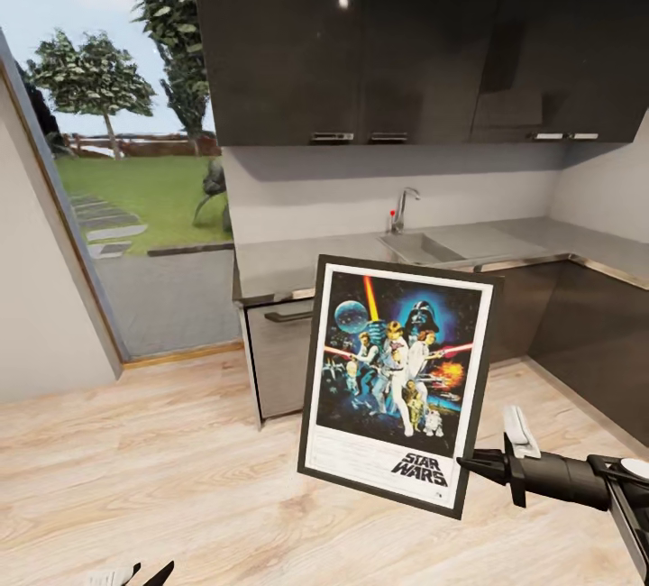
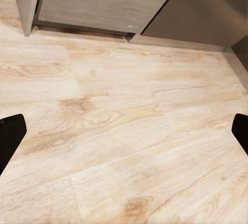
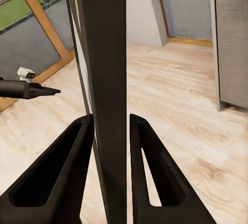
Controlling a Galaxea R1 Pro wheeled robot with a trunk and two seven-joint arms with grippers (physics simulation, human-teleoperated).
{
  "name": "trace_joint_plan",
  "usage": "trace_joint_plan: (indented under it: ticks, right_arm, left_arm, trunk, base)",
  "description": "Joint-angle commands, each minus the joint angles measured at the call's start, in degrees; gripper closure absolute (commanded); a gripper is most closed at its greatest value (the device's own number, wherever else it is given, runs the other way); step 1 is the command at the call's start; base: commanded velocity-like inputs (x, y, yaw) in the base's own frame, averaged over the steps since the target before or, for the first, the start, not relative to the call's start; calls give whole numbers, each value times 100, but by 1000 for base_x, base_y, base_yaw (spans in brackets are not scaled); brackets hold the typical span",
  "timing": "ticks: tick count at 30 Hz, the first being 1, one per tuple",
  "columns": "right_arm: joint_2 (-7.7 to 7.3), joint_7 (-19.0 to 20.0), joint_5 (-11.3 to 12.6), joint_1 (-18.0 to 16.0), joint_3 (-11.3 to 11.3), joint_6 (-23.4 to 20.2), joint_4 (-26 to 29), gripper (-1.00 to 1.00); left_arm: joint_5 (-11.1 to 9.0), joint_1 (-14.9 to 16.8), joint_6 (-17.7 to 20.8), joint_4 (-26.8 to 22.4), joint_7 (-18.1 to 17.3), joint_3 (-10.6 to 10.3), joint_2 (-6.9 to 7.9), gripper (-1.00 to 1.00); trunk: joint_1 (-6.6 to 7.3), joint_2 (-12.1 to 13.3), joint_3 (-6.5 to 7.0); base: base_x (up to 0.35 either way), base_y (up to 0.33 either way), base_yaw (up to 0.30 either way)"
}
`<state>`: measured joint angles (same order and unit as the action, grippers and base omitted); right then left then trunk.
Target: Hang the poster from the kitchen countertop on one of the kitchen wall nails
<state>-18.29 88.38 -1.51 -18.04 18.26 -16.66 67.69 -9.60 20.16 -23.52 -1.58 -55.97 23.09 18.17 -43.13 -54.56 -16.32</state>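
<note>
I have the poster (image 1: pixel 397 383) off the bench (image 1: pixel 361 257) and held upright with a slight tilt over the wood floor (image 1: pixel 162 469), in front of the dark cabinet fronts. The right end effector (image 1: pixel 473 464) pinches its lower right edge; in the right wrist view both fingers (image 3: pixel 155 172) press the frame's thin edge (image 3: pixel 106 79). The left end effector (image 2: pixel 124 131) hangs low at near left, fingers spread wide over bare floor.

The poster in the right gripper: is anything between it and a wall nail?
No wall nail is visible, so that cannot be judged. The right gripper is shut on the poster, held upright above the floor in front of the kitchen countertop.
</note>
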Motion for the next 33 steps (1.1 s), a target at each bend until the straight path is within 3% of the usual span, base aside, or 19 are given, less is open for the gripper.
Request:
trace_joint_plan:
  ticks: [1, 33]
  right_arm:
    - [1, 34, -14, -5, 8, -68, 2, 100]
    - [1, 44, -7, -6, 15, -81, 25, 100]
  left_arm:
    - [-59, 5, -13, 8, -21, -41, 2, -100]
    - [-59, 5, -12, 6, -28, -41, 2, -100]
  trunk:
    - [22, 36, 11]
    - [725, 1320, 585]
  base:
    - [0, 0, 0]
    - [0, 0, 0]
